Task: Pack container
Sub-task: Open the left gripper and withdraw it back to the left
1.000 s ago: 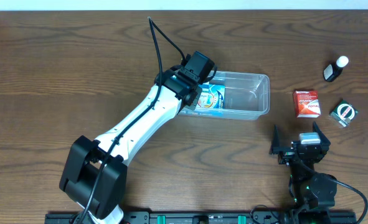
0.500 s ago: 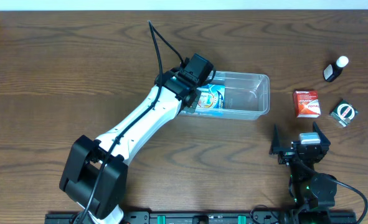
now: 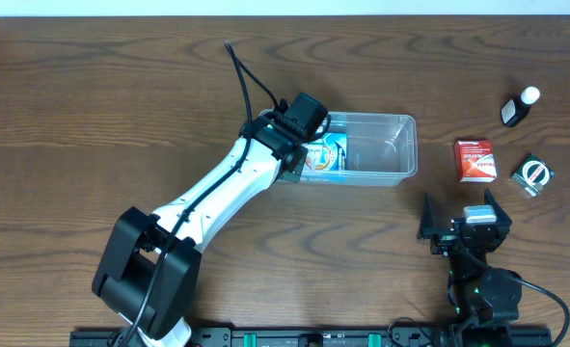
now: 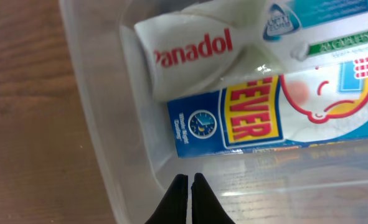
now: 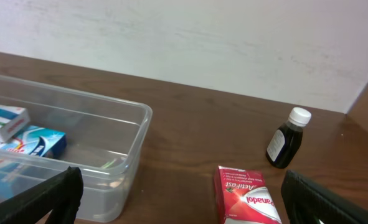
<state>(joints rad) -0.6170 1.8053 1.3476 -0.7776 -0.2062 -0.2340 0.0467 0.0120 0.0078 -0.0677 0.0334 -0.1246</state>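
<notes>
Now, your left fingers [image 4: 179, 200] are pressed together with nothing between them. Their tips hang over the left end of the container [image 3: 391, 145], above bare clear plastic just beside a blue box [image 4: 233, 121]. A white Panadol pack [image 4: 190, 53] overlaps that box, and both lie inside the tub. Your right fingers [image 5: 50, 194] are spread wide and empty, well apart from the container, off its right end toward the front edge. The container rests on a brown wood-grain worktop [image 3: 92, 106]. A red box [image 3: 475, 160] and a dark, white-capped bottle [image 3: 519, 107] stand to its right. A pale wall [image 5: 202, 43] rises behind the worktop.
</notes>
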